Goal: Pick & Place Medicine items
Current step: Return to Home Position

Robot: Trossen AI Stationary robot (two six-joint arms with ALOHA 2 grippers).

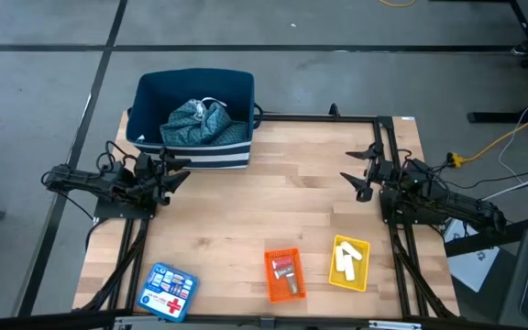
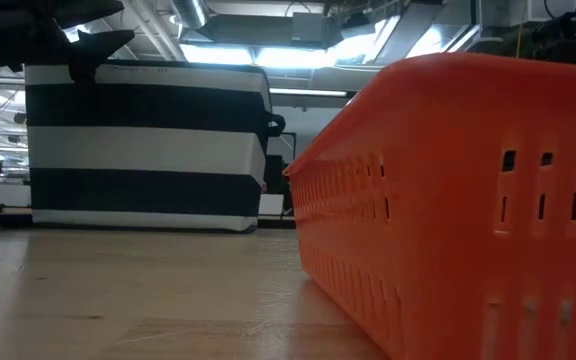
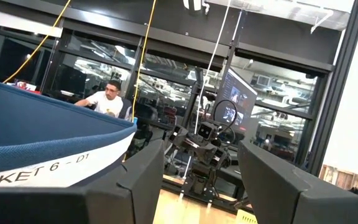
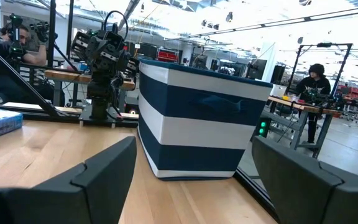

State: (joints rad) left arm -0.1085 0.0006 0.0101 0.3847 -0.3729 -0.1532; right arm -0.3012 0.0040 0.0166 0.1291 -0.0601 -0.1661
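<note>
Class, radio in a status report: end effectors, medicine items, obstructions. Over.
Left end effector open, empty, beside blue bin. Right end effector open, empty, at table's right side. White sticks in yellow tray, packets in orange tray. No obstruction seen.

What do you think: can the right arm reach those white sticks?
Probably yes: the right gripper is open and empty, the yellow tray lies on its side of the table, and nothing covers the white sticks.

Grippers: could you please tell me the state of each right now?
Left gripper: open, holding nothing.
Right gripper: open, holding nothing.
</note>
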